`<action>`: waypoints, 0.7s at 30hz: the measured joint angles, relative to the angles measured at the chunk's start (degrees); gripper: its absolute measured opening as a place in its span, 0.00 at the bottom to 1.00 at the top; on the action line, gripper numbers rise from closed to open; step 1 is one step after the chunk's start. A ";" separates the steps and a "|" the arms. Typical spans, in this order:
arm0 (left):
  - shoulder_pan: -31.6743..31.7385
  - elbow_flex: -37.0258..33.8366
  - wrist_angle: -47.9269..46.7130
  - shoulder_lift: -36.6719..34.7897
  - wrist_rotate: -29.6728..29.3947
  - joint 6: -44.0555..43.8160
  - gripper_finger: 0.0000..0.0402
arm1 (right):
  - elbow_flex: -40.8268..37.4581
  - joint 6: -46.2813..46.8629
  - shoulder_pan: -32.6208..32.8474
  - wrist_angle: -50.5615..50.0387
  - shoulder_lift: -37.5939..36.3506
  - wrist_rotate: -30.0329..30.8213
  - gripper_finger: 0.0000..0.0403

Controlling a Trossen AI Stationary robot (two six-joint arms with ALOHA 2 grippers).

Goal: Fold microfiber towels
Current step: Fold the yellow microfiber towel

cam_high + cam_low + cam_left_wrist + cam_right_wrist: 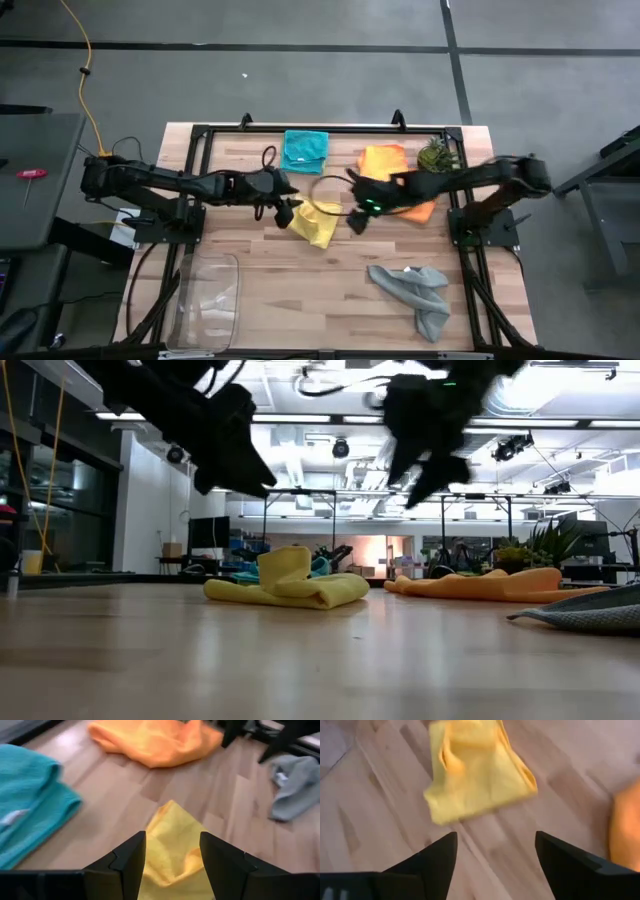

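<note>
- Two grippers hang over the yellow towel (pixel 315 224) at mid-desk: the left gripper (pixel 284 205) at its far-left edge, the right gripper (pixel 357 215) just beside its other side. Both have their fingers apart and hold nothing, the right one spread wide.
- The yellow towel lies loosely bunched, one flap standing up in the low view. A pinch there could catch a single layer, I judge, and drag the fold open.
- With both arms so close above one small cloth, the fingers could knock together if they descend at once.
- The orange towel (pixel 385 165) lies partly under the right arm, by the spiky plant (pixel 434 154); a low sweep could snag it.
- The teal towel (pixel 304 150) at the far edge is close to the left gripper, but the grey towel (pixel 412 290) lying crumpled near the front right is well apart from the grippers, so it is less at risk.
</note>
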 joint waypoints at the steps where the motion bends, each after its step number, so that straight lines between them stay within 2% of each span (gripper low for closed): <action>1: -0.04 0.15 1.65 1.24 1.66 0.13 0.44 | -3.10 2.41 0.59 0.41 -3.14 0.62 0.61; 4: -0.74 2.81 1.29 4.92 5.55 1.81 0.43 | -11.50 11.00 2.63 3.58 -11.77 4.42 0.51; 6: -1.49 5.97 1.32 8.38 6.18 4.20 0.40 | -16.22 15.62 3.92 5.14 -16.58 7.57 0.39; 10: -2.74 14.48 -0.83 17.51 6.70 8.90 0.23 | -22.58 21.36 5.83 10.75 -22.98 13.44 0.08; 11: -2.90 16.63 -2.67 19.75 6.70 9.80 0.17 | -23.58 21.77 6.21 11.89 -23.80 14.52 0.04; 13: -3.17 21.61 -5.54 25.37 6.72 11.32 0.05 | -24.80 23.00 6.65 12.93 -24.98 16.27 0.05; 14: -3.17 23.88 -8.31 27.73 6.80 11.35 0.03 | -24.94 23.68 6.69 13.07 -25.09 16.49 0.06; 17: -3.17 31.03 -16.52 34.01 7.03 11.53 0.03 | -25.08 23.35 6.66 12.55 -24.98 16.51 0.03; 21: -2.83 37.10 -27.45 38.50 8.84 12.74 0.01 | -25.08 22.45 6.66 12.80 -24.27 16.59 0.02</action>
